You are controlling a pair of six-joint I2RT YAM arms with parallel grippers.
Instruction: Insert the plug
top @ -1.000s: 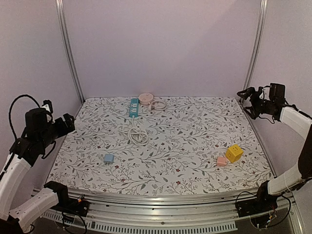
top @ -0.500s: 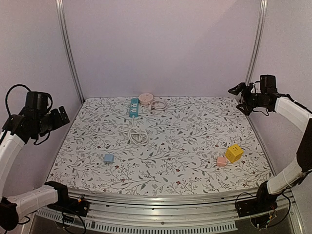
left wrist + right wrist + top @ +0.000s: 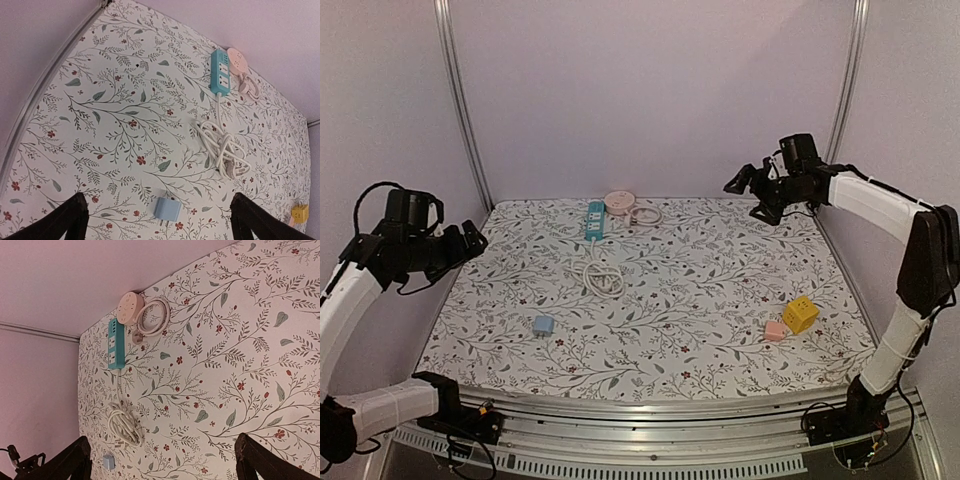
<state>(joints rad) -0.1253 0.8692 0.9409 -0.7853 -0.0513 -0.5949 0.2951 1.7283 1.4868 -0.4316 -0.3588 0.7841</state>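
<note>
My left gripper and right gripper gape empty; a skewed grab could shove the pale-blue plug cube away from the teal plastic power strip

The worktop carries a matt printed sheet with a leaf pattern; whether it is cloth or paper cannot be told. The power strip, round socket and blue charger have smooth plastic housings with a slight sheen. The white cord has a smooth plastic sheath. The yellow cube looks like matt plastic. The frame posts are bare brushed metal.
</note>
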